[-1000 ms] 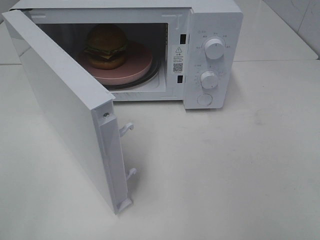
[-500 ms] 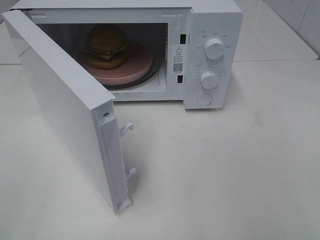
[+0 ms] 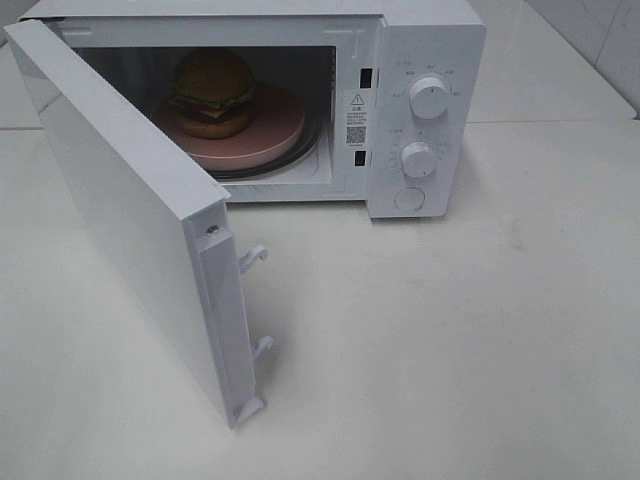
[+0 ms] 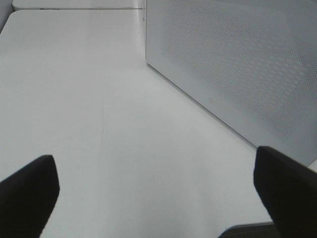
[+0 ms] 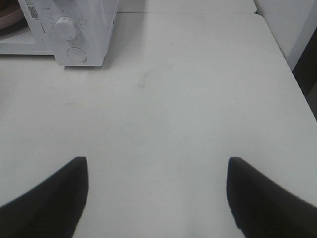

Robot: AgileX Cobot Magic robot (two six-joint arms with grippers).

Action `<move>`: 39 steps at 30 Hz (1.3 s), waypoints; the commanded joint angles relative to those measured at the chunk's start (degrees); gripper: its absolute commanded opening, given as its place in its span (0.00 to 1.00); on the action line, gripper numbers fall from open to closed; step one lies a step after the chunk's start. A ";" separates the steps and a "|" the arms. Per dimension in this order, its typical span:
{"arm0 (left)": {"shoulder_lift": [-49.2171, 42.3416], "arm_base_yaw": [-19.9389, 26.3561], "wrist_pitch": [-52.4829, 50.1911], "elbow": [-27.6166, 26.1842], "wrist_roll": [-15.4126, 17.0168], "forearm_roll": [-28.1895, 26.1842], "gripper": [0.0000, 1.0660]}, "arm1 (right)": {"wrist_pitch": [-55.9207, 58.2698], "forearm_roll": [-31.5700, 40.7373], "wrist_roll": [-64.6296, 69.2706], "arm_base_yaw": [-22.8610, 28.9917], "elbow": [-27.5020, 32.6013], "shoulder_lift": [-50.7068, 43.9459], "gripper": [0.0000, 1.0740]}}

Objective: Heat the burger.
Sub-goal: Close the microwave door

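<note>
The burger (image 3: 212, 93), with a golden-brown bun, green lettuce and a dark patty, sits on a pink round plate (image 3: 262, 135) inside the white microwave (image 3: 420, 60). The microwave door (image 3: 130, 215) stands wide open toward the front left. Neither gripper shows in the high view. In the left wrist view my left gripper (image 4: 156, 191) is open and empty over the table, beside the door's perforated outer face (image 4: 237, 64). In the right wrist view my right gripper (image 5: 157, 196) is open and empty, well back from the microwave's control panel (image 5: 69, 29).
Two dials (image 3: 428, 97) and a round button (image 3: 409, 199) sit on the microwave's right panel. Door latch hooks (image 3: 255, 258) stick out from the door's free edge. The white table (image 3: 470, 340) ends at an edge on the right (image 5: 292, 74).
</note>
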State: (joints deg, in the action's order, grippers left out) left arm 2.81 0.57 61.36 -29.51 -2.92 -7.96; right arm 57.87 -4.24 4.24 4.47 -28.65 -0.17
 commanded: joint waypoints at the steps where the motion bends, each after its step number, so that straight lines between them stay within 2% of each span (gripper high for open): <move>1: -0.06 0.23 -0.29 -0.06 0.06 -0.46 0.95 | -0.74 0.17 -0.80 -0.46 0.17 -1.66 0.70; 15: -0.06 0.23 -0.46 -0.11 0.06 -0.92 0.95 | -0.74 0.17 -0.80 -0.46 0.17 -1.66 0.70; 20: 1.38 0.23 -2.35 -2.06 0.06 -0.80 0.94 | -0.74 0.17 -0.80 -0.46 0.17 -1.66 0.70; 23: 3.15 0.23 -5.21 -3.04 0.06 -0.11 0.89 | -0.74 0.17 -0.80 -0.46 0.17 -1.66 0.70; 25: 4.81 0.23 -9.28 -2.98 0.06 0.29 0.76 | -0.74 0.17 -0.80 -0.46 0.17 -1.66 0.70; 26: 4.81 0.23 -9.28 -2.98 0.06 0.29 0.76 | -0.74 0.17 -0.80 -0.46 0.17 -1.66 0.70; 27: 6.07 0.23 -11.69 -2.64 0.06 0.29 0.64 | -0.74 0.17 -0.80 -0.46 0.17 -1.66 0.70; 28: 6.82 0.23 -12.66 -2.46 0.06 0.23 0.57 | -0.74 0.17 -0.80 -0.46 0.17 -1.66 0.70; 29: 6.82 0.23 -12.66 -2.46 0.06 0.23 0.57 | -0.74 0.17 -0.80 -0.46 0.17 -1.66 0.70; 31: 10.31 0.23 -14.84 -2.23 0.06 0.06 0.33 | -0.74 0.17 -0.80 -0.46 0.17 -1.66 0.70; 32: 10.31 0.23 -14.84 -2.23 0.06 0.06 0.33 | -0.74 0.17 -0.80 -0.46 0.17 -1.66 0.70; 33: 11.52 0.23 -16.16 -2.18 0.06 0.17 0.27 | -0.74 0.17 -0.80 -0.46 0.17 -1.66 0.70; 34: 13.75 0.23 -18.11 -2.01 -0.06 0.17 0.17 | -0.74 0.17 -0.80 -0.46 0.17 -1.66 0.70; 35: 13.75 0.23 -18.11 -2.01 -0.06 0.17 0.17 | -0.74 0.17 -0.80 -0.46 0.17 -1.66 0.70; 37: 17.88 0.23 -21.72 -2.01 -0.17 0.34 0.00 | -0.74 0.17 -0.80 -0.46 0.17 -1.66 0.70; 39: 18.96 0.23 -22.92 -2.01 -0.23 0.63 0.00 | -0.74 0.17 -0.80 -0.46 0.17 -1.66 0.70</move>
State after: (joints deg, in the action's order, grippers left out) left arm 19.08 0.57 42.86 -31.68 -2.92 -7.91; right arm 57.87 -4.24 4.24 4.47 -28.65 -0.17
